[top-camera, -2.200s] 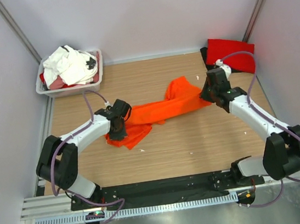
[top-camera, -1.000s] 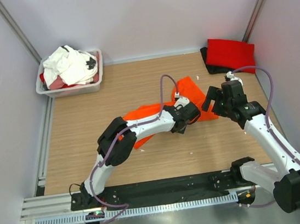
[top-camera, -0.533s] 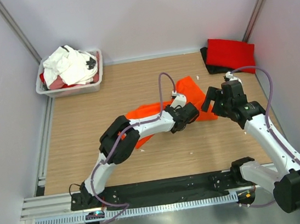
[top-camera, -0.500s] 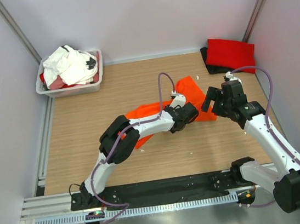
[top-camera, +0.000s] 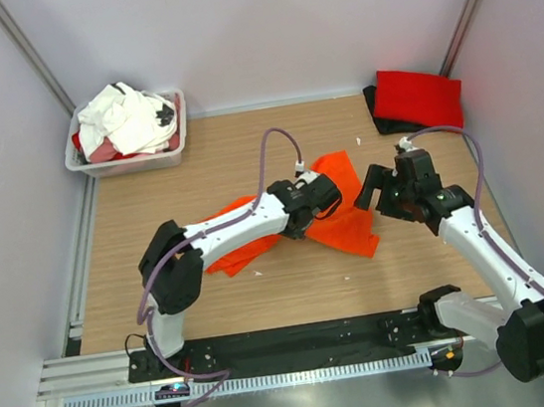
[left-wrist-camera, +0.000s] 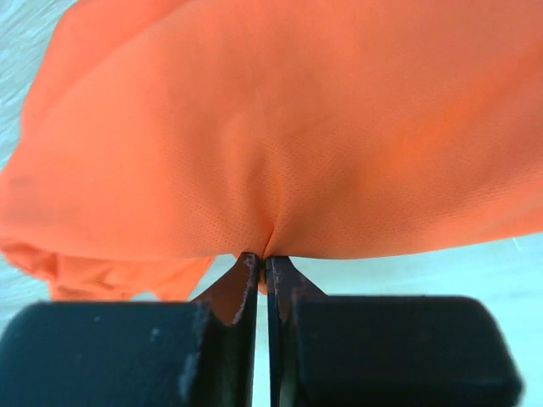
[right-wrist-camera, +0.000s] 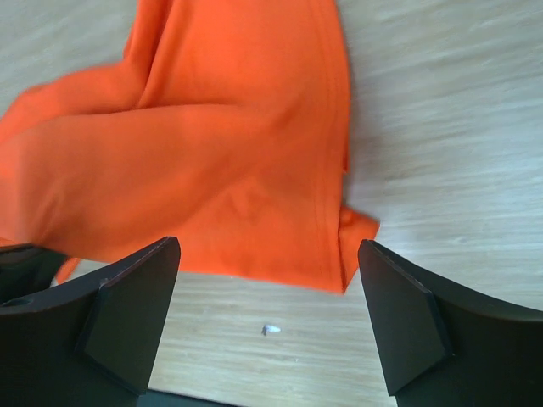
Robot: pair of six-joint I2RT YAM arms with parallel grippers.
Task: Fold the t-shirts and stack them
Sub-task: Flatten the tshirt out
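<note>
A bright orange t-shirt (top-camera: 351, 228) lies crumpled across the middle of the table. My left gripper (top-camera: 324, 205) reaches over it and is shut on a fold of it. In the left wrist view the fingertips (left-wrist-camera: 251, 264) pinch the orange cloth (left-wrist-camera: 297, 127), which bunches into them. Just right of the shirt, my right gripper (top-camera: 376, 193) hovers open. In the right wrist view its gap (right-wrist-camera: 269, 246) frames the orange shirt's (right-wrist-camera: 221, 153) hemmed corner, with nothing held. A folded red t-shirt (top-camera: 416, 96) lies at the back right on a black one (top-camera: 374, 112).
A white plastic tub (top-camera: 136, 163) at the back left holds a heap of white t-shirts (top-camera: 125, 117) with some red and black cloth. Grey walls close in the wooden table (top-camera: 154, 219) on three sides. A small white fleck (right-wrist-camera: 270, 329) lies on the wood.
My left gripper has shut on the orange shirt and drawn back to the left, dragging the cloth so its right corner now lies nearer the front. The right gripper shifted slightly left, still open.
</note>
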